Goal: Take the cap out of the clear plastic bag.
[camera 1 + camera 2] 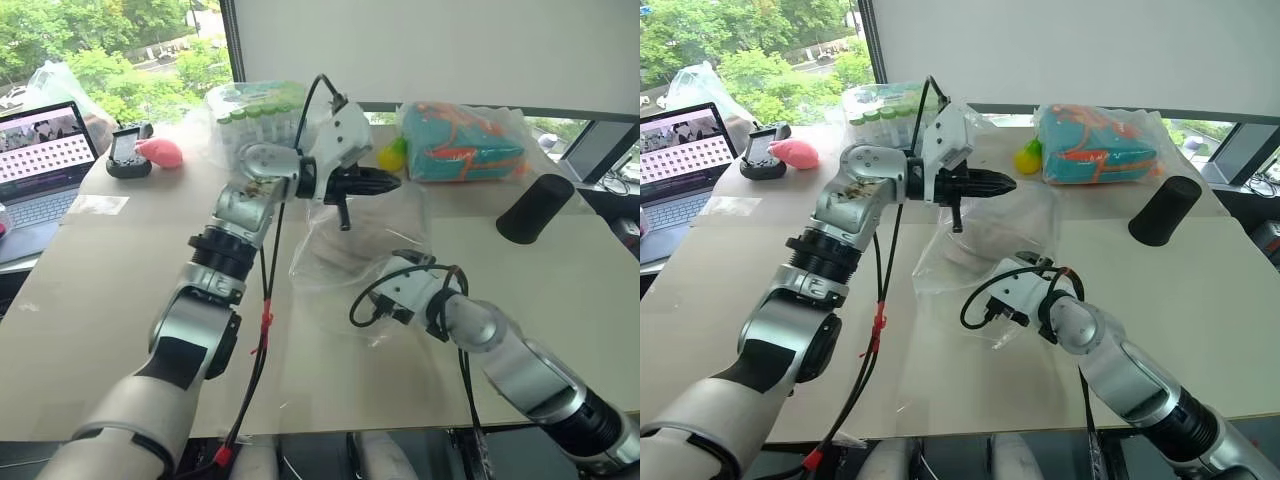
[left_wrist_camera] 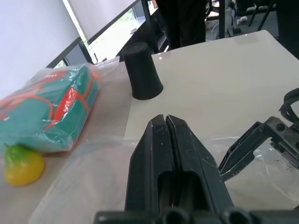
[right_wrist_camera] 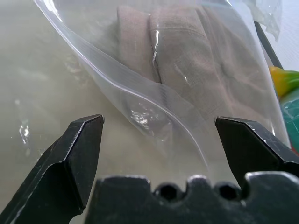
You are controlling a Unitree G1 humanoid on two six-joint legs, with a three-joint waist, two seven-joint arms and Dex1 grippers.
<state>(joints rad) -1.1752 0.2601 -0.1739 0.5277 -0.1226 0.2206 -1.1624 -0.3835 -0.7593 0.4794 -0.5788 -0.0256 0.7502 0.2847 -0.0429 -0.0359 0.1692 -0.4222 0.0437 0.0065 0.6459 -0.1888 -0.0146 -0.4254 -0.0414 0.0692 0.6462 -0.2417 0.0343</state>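
Observation:
The clear plastic bag [image 1: 350,250] lies on the table's middle, and the beige cap [image 3: 187,60] lies folded inside it. My left gripper [image 1: 388,182] points right above the bag. Its fingers [image 2: 166,140] are shut, with the bag's film lying below them. My right gripper [image 3: 159,120] is open low at the bag's near side, its fingers spread wide just short of the bag's zip edge, with the cap beyond. One right finger [image 2: 238,154] lies against the film in the left wrist view.
Along the table's back stand a bag of green-capped tubes [image 1: 255,115], a yellow-green toy [image 1: 392,155] and a bag with a teal-orange item [image 1: 465,140]. A black cup [image 1: 535,208] lies at the right. A laptop [image 1: 40,160], a black device [image 1: 125,150] and a pink toy [image 1: 160,152] sit at the left.

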